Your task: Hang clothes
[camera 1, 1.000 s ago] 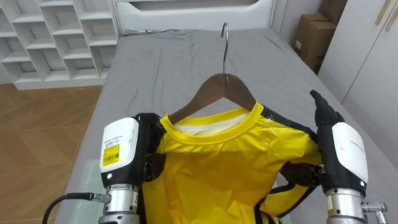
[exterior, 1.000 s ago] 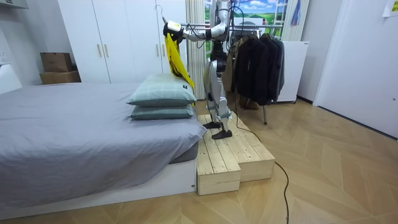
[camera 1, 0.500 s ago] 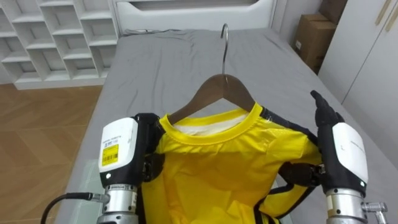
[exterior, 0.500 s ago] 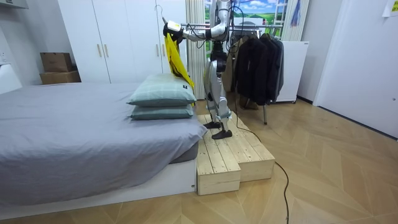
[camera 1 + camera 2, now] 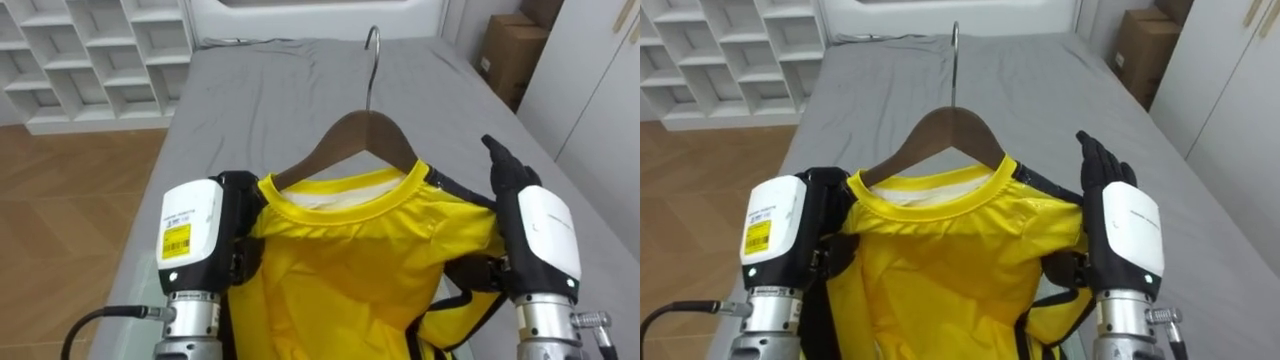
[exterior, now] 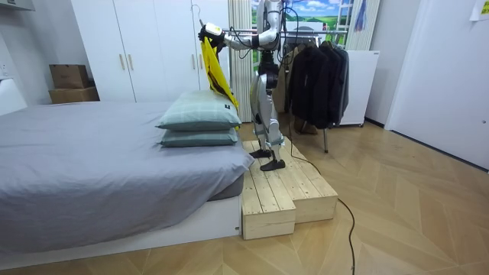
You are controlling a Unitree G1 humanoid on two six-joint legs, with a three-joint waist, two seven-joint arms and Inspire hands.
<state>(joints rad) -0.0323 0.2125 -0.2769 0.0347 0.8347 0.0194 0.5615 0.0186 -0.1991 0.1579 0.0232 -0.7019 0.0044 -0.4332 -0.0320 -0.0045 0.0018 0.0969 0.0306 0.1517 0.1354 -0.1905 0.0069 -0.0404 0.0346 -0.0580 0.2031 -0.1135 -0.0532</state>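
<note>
Two hands flank a yellow shirt (image 5: 350,260) on a wooden hanger (image 5: 355,135) above the bed (image 5: 270,90). The hanger lies left to right, its hook (image 5: 372,45) pointing up and away from the robot. The right hand (image 5: 505,172) has straight fingers beside the shirt's shoulder, while the left hand (image 5: 235,200) has its fingers behind the cloth, their state hidden.

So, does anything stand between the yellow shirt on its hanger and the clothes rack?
The robot stands between them. The yellow shirt is held out toward the bed, while the clothes rack stands behind the robot.
</note>
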